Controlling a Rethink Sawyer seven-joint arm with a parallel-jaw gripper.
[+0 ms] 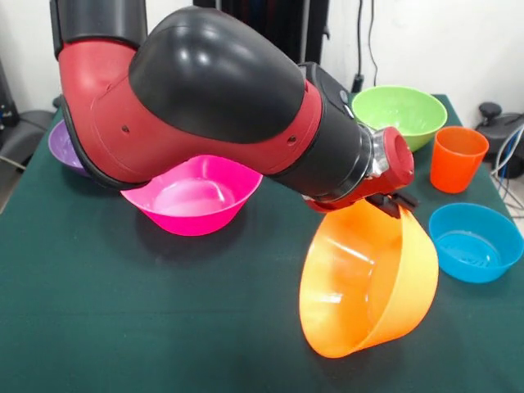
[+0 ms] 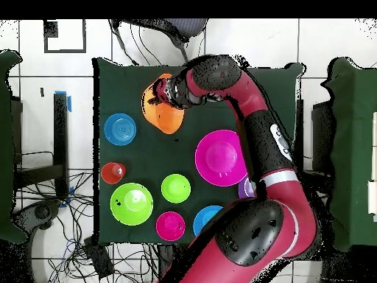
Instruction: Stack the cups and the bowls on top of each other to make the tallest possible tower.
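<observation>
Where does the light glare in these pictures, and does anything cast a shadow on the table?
Front view: bright glare streaks sit on the arm's glossy black shell, and softer shine shows inside the pink bowl and the tilted orange bowl at the gripper; a dark shadow lies on the green table under the pink bowl. Overhead view: light looks flat, with little glare on the bowls.

From my station I see a dark green table (image 1: 164, 327) filling most of the front view, its cloth matte and evenly lit. Behind it a white wall (image 1: 442, 41) has black cables (image 1: 366, 41) hanging down it, with a dark panel (image 1: 278, 24) at the centre. From overhead, the floor (image 2: 44, 74) is pale tile with dark grout lines. Tangled cables (image 2: 51, 236) lie beside the table, blue tape (image 2: 70, 101) marks the tiles, and a chair (image 2: 166, 29) stands at the table's far end.
</observation>
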